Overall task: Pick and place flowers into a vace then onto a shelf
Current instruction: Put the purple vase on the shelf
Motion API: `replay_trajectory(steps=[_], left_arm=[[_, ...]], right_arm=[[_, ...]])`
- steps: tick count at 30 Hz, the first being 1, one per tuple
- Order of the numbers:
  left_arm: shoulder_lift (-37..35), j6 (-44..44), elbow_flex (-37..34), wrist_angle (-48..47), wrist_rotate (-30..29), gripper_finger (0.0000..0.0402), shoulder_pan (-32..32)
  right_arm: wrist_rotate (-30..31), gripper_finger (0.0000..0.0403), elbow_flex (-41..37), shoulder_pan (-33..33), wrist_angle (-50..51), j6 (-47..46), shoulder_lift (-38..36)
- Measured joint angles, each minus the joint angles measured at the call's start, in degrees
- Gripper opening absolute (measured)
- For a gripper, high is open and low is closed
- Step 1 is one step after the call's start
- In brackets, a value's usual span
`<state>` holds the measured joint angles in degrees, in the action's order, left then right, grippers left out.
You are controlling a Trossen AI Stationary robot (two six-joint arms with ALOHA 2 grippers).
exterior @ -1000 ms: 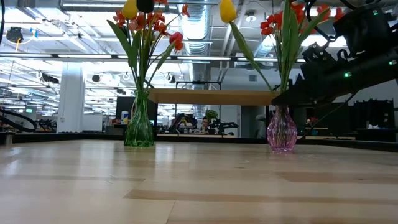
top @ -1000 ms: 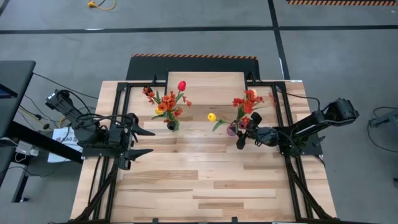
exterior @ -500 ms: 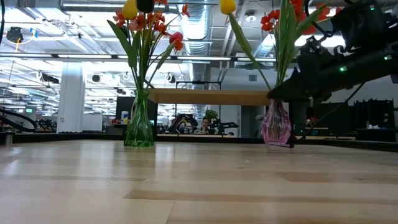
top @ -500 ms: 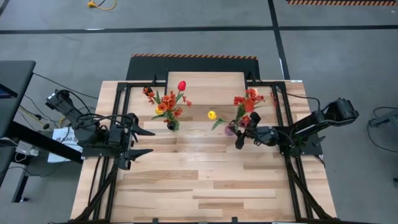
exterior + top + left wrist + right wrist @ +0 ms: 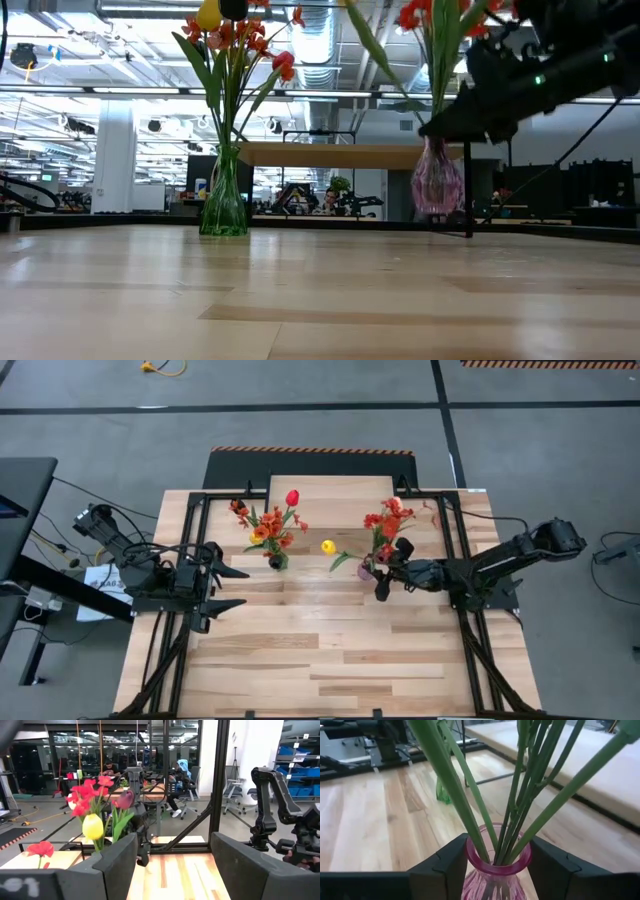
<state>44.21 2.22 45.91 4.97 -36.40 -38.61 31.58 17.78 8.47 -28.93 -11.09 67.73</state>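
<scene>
My right gripper (image 5: 379, 576) is shut on a pink glass vase (image 5: 437, 182) of red-orange blossoms (image 5: 386, 526) and a yellow tulip (image 5: 327, 546), just in front of the shelf (image 5: 332, 494). A green glass vase (image 5: 224, 198) of red, orange and yellow flowers (image 5: 270, 525) stands on its base on the table, left of the pink one. My left gripper (image 5: 236, 587) waits open at the table's left side, pointing at the vases. My right gripper pinches the pink vase by its narrow neck (image 5: 497, 859), just under the rim, one finger (image 5: 447, 866) on each side. The fingers come level from the table's right side. The vase hangs upright, its base lifted clear of the table, and the stems rise above the fingers.
The shelf's plank top (image 5: 340, 155) sits behind both vases at the table's far edge. Black frame rails (image 5: 200, 530) run along the table's left and right sides. Bare wood tabletop (image 5: 320, 650) lies near of the vases. People sit in the room beyond.
My right gripper has risen and moved a little toward the table's left, taking the pink vase with it. The vase stood on the table a second ago and now hangs clear of it. Its flowers have shifted left with it.
</scene>
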Motion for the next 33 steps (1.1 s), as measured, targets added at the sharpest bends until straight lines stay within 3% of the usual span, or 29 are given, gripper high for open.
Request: replay_trajectory(steps=[3, 6, 13, 19, 22, 28, 33], left_arm=[[0.0, -0.1, 0.0, 0.1, 0.0, 0.0245, 0.0], [0.0, -0.1, 0.0, 0.1, 0.0, 0.0245, 0.0], [0.0, -0.2, 0.0, 0.3, 0.1, 0.0245, 0.0], [0.0, -1.1, 0.0, 0.6, 1.7, 0.0245, 0.0], [0.0, -1.6, 0.0, 0.6, 1.7, 0.0245, 0.0], [0.0, -1.6, 0.0, 0.6, 1.7, 0.0245, 0.0], [-0.1, -1.6, 0.0, 0.6, 1.7, 0.0245, 0.0]], right_arm=[[-0.2, 0.0189, 3.0, 0.0, 7.6, 0.0, -3.9], [-0.2, 0.0174, 5.8, 0.0, 14.9, 0.8, -7.8], [-2.0, 0.0081, 12.0, -1.5, 28.3, 3.0, -15.3], [-6.0, 0.001, 12.2, -3.4, 30.4, 2.2, -15.5], [-5.9, 0.0019, 12.4, -3.3, 28.9, 2.5, -13.5], [-6.1, 0.009, 12.1, -3.3, 29.5, 2.2, -10.8], [-6.3, 0.012, 12.1, -2.7, 29.5, 2.1, -10.2]])
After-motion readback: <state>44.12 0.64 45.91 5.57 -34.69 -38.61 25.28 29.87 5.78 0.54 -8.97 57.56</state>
